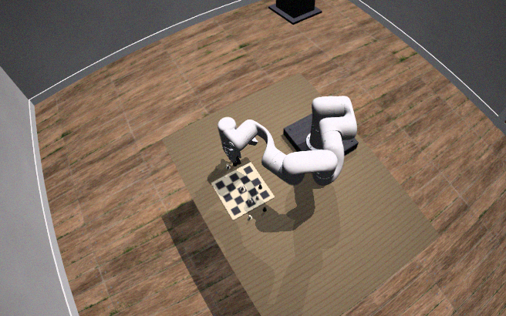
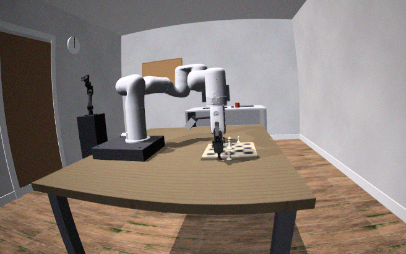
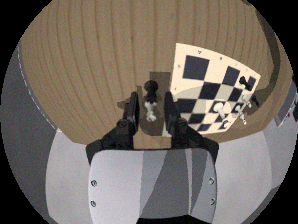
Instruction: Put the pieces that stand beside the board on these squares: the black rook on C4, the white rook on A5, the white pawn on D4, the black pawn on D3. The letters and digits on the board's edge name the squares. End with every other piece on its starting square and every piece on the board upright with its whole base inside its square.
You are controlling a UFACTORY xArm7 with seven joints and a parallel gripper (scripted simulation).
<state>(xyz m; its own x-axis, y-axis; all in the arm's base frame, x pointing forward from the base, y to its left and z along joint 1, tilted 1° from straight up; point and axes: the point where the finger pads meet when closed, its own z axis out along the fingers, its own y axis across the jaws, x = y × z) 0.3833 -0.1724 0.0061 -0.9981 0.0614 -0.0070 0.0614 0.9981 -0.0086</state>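
The chessboard [image 1: 236, 211] [image 2: 249, 152] [image 3: 197, 66] lies on the wooden table. My gripper [image 1: 234, 163] [image 2: 218, 147] [image 3: 151, 100] hangs low just off the board's far corner. Its fingers are partly open and stand on either side of a small piece [image 3: 152, 90]. That piece looks dark, and I cannot tell whether it is a rook or a pawn. The fingers do not press on it. A white piece [image 1: 227, 166] stands on the table right beside the gripper. A black piece [image 1: 264, 210] [image 2: 219, 157] and a white piece [image 1: 250, 217] [image 2: 229, 157] stand off the board's near edge.
Several pieces stand on the board, among them a tall white one [image 1: 241, 189] [image 2: 229, 142] and a black one [image 1: 260, 186]. The arm's dark base [image 1: 297, 132] [image 2: 124, 150] sits on the table behind the board.
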